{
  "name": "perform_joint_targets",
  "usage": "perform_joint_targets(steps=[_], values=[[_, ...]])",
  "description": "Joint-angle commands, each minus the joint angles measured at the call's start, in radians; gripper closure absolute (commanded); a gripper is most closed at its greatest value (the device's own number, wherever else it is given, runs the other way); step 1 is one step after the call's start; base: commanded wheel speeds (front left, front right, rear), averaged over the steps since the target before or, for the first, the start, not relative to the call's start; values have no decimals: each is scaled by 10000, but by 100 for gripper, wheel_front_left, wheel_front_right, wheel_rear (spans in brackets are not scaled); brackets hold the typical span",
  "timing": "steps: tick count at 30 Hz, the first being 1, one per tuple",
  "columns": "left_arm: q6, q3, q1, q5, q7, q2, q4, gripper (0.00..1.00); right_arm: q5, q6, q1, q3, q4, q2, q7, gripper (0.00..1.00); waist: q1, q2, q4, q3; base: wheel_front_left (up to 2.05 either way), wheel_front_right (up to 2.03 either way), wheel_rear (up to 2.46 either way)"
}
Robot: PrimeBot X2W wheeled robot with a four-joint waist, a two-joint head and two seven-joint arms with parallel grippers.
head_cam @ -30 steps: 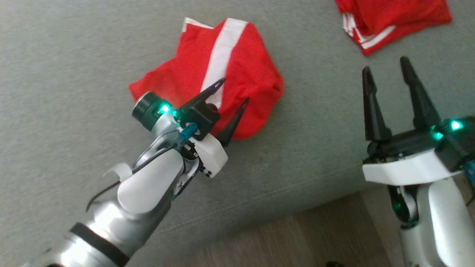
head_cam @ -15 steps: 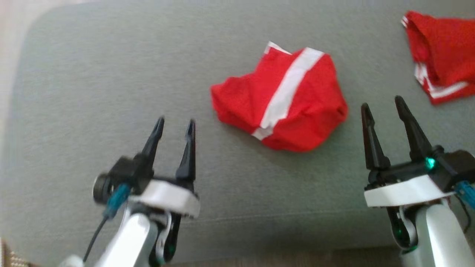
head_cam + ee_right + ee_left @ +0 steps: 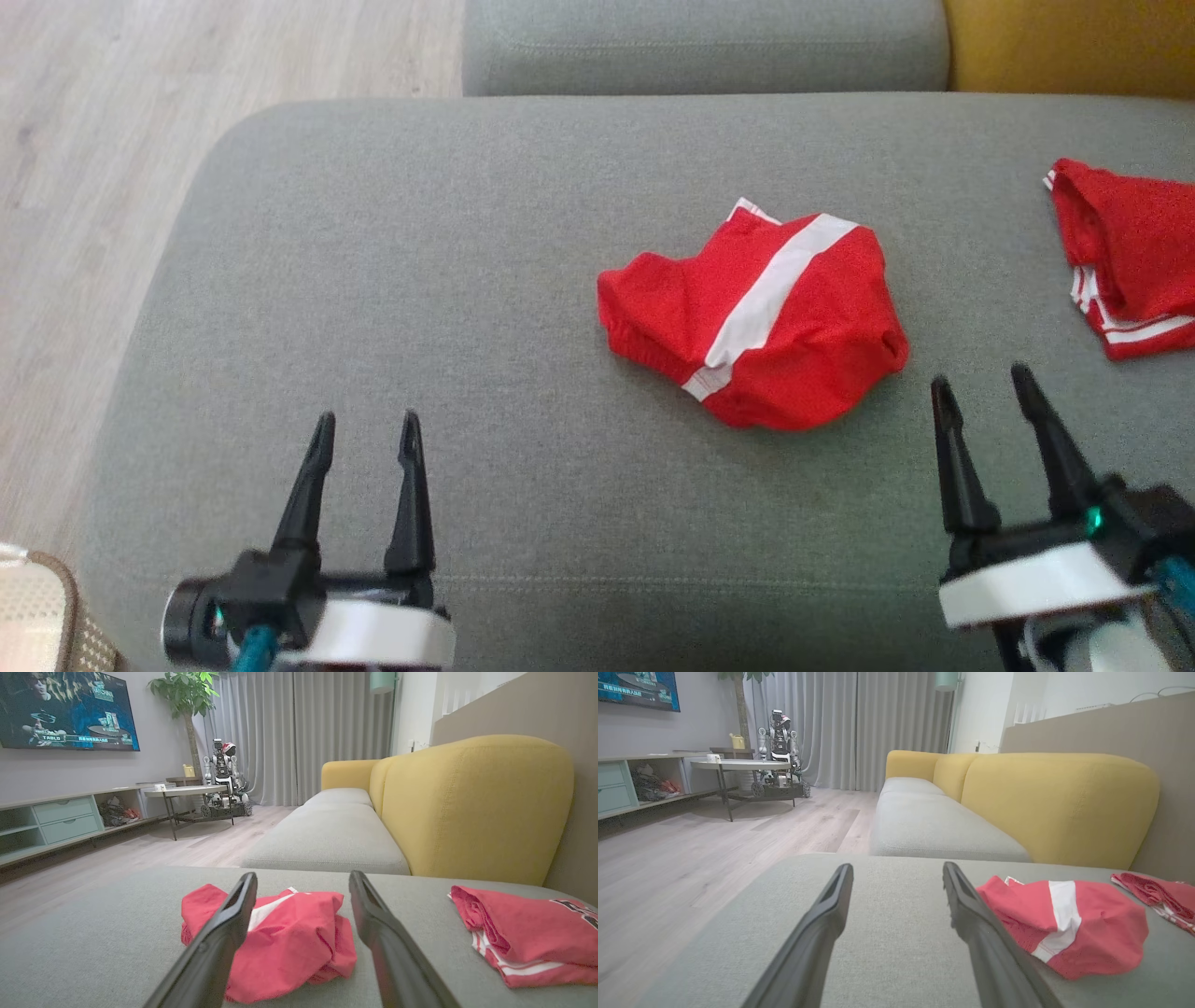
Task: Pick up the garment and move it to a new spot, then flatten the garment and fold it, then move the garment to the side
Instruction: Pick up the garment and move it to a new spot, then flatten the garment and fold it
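Gaping empty, left end effector [image 3: 366,420], right end effector [image 3: 978,378], garment [image 3: 756,317] untouched on cushion [image 3: 467,280]

Head looks down; low, forward-facing wrist views share the garment [image 3: 756,317].

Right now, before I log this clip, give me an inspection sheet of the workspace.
Surface: grey sofa cushion, bare apart from two garments.
Job's things: red garment with a white stripe, bunched, lying loose on the cushion, touched by neither gripper.
Clutter: second red garment at the cushion's right side, apart from the first.
Grippers: left gripper and right gripper both open and empty, over the cushion's near edge.
Cables: teal cable at the left wrist; blue cable at the right wrist.
Surroundings: wood floor, yellow sofa back, another robot beside a round table, wall screen.
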Motion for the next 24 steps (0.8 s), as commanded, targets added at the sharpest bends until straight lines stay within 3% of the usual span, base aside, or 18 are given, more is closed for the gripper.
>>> perform_joint_targets(steps=[1,11,24], values=[[-85,379,-254,238,-121,-99,-361,0,108,-4,-77,198,-335,-26,-67,0,1,-1,-33,-49,0,0,0],[-221,548,186,749,-122,-211,-82,0,234,-4,330,433,-114,-26,-67,0,1,-1,-345,-113,0,0,0],[-250,390,121,853,-122,-241,102,0,281,-4,288,459,-84,-26,-67,0,1,-1,-247,-115,0,0,0]])
